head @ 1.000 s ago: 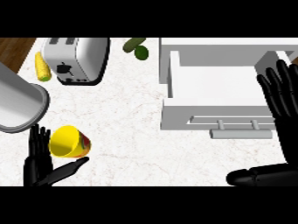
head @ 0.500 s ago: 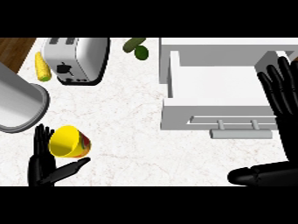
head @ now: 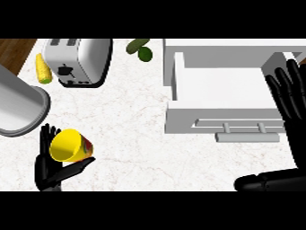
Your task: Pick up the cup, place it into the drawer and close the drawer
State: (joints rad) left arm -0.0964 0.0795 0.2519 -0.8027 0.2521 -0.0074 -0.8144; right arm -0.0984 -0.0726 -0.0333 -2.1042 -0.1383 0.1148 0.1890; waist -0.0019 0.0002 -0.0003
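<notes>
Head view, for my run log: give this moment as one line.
left hand: open by yellow cup, lower left | right hand: open over drawer's right side | drawer: open, holds nothing | phase: reaching for cup

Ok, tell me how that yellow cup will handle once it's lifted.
The cup looks stiff and hollow, so probably light. It stands by the open left hand; once gripped, it could slip on its smooth wall. Set down on its side, the round body would likely roll.

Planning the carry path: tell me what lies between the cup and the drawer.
Head view: only bare counter between the cup, standing by the open left hand, and the open drawer.
</notes>
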